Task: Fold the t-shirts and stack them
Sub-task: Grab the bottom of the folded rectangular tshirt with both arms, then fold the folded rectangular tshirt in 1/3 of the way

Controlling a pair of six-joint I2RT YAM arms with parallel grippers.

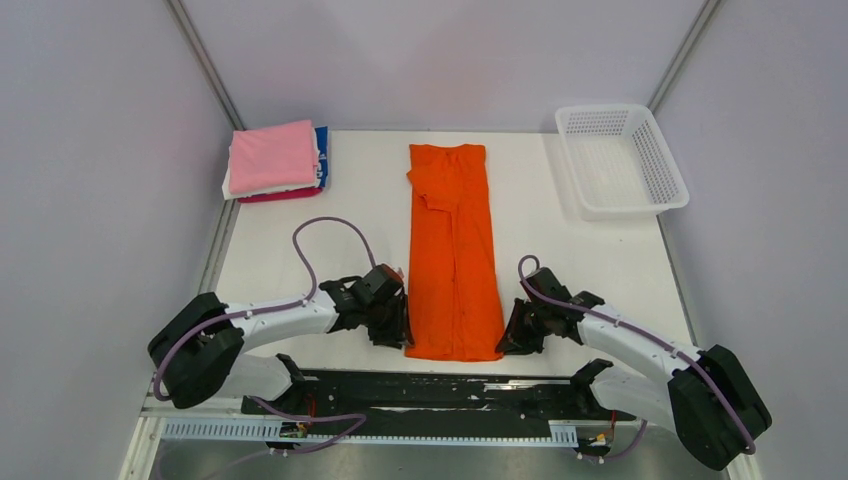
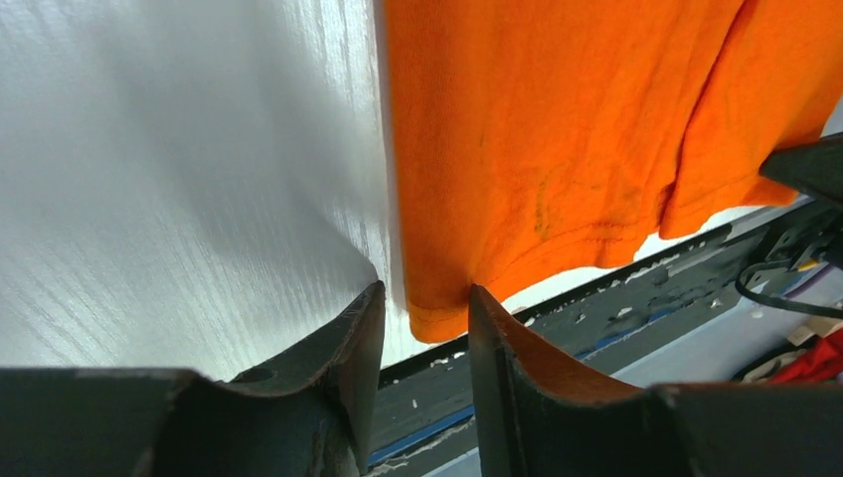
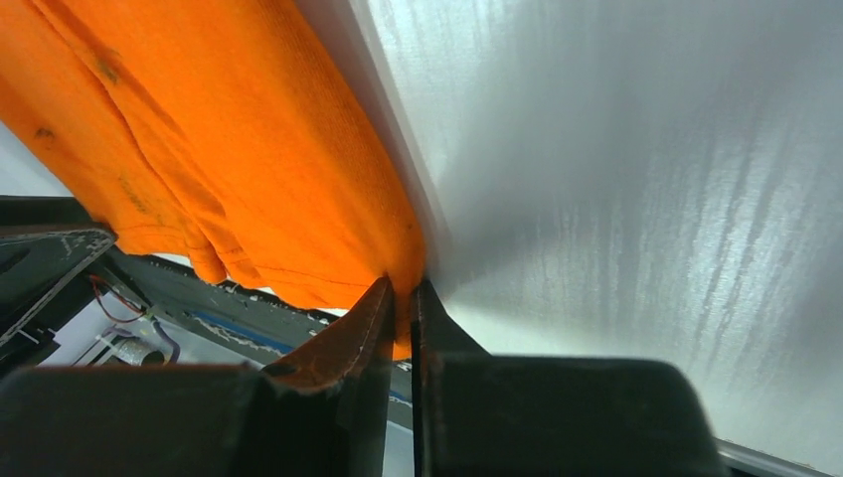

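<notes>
Watching the orange tee (image 1: 453, 250) lie lengthwise at centre, I have the right gripper (image 3: 401, 303) clamped on its 5 o'clock corner and the left gripper (image 2: 425, 313) apart around its 7 o'clock corner.

Here's the orange t-shirt (image 1: 453, 250): soft, matt knit cloth, a stitched hem along its near edge and a few tiny dark specks. The bench (image 1: 600, 260) under it is white, with a fine ribbed grain and a faint sheen up close. On the left hand (image 2: 425, 298), the fingers (image 2: 348, 338) are dull black hard plastic, brownish on the inner faces, and the right hand (image 3: 403, 290) looks the same. Back right, the basket (image 1: 622, 160) is white plastic mesh, slightly glossy. The pink tee (image 1: 272, 155) is soft, matt cloth.
</notes>
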